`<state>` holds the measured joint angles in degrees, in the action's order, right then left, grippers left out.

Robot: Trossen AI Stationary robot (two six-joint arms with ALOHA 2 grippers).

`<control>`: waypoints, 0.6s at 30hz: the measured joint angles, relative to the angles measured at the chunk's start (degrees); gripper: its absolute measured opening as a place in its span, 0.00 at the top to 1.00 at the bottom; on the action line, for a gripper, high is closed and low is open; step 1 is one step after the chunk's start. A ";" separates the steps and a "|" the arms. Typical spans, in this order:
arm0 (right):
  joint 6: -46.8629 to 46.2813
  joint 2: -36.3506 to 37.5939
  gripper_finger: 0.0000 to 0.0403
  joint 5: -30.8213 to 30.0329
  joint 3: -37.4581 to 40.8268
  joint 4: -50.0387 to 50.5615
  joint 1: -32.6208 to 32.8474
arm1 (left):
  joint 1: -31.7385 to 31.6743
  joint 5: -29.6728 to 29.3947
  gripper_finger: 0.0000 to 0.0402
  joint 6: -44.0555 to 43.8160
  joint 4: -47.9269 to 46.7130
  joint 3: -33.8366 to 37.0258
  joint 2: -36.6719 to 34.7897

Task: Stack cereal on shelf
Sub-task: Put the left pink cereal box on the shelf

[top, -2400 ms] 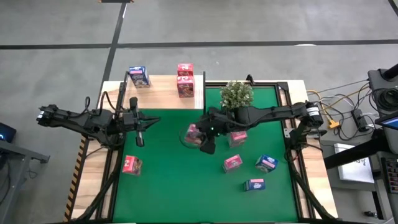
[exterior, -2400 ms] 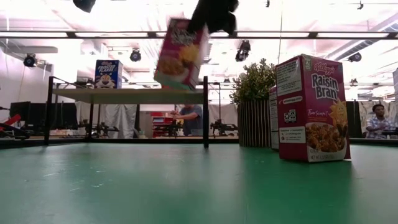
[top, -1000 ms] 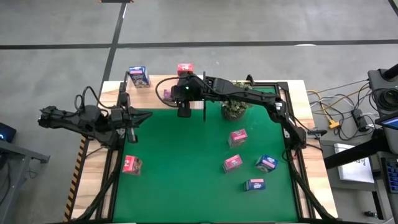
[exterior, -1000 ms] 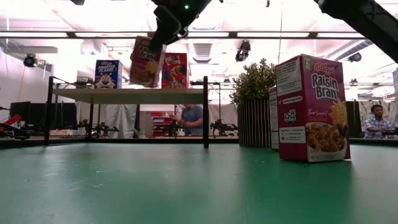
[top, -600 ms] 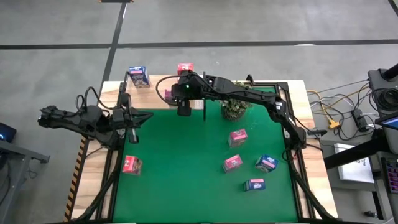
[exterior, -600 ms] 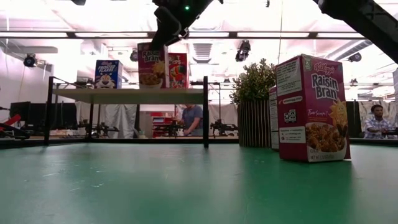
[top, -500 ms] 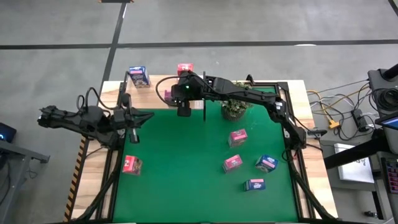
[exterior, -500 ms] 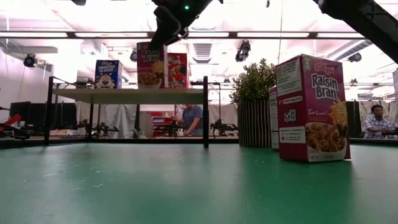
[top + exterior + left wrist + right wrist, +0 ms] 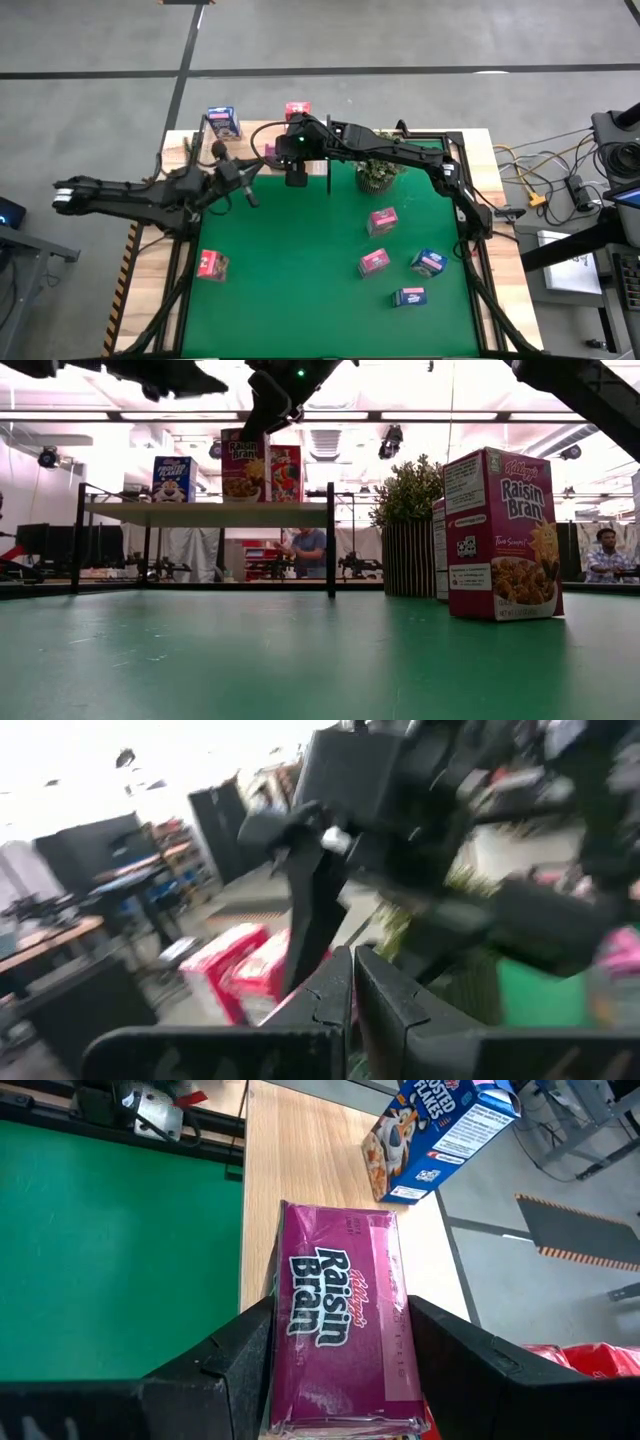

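Surface: pale wood, mostly covered by a green mat.

Shelf: light-wood board on thin black uprights at the far left corner. It carries a blue box at its far left end, a pink box at its far right, and a Raisin Bran box standing upright beside that one.

Right arm: reaches from the right edge across to the shelf. Right pincer is spread around the Raisin Bran box, one finger on each side; whether the fingers press the box cannot be made out.

Left arm: comes in from the left edge. Left pincer is clenched on nothing, above the mat near the shelf's front.

Plant: potted, near the far edge, partly hidden under the right arm.

Loose boxes: three pink and two blue, the last pink one at the mat's left edge, the rest right of centre.
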<state>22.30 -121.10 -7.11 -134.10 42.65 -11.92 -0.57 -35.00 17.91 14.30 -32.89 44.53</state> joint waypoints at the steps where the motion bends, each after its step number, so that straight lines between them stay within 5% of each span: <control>1: 0.12 0.00 0.50 0.00 0.00 0.00 0.00 | -1.11 0.04 1.00 -0.04 -0.44 -0.47 1.02; 18: -0.46 0.00 0.50 3.06 0.00 0.27 -0.11 | -5.47 -2.07 1.00 1.13 -11.72 -5.87 7.56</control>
<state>21.83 -121.10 -4.06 -134.10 42.93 -12.03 -6.04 -37.07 19.04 2.58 -38.76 52.09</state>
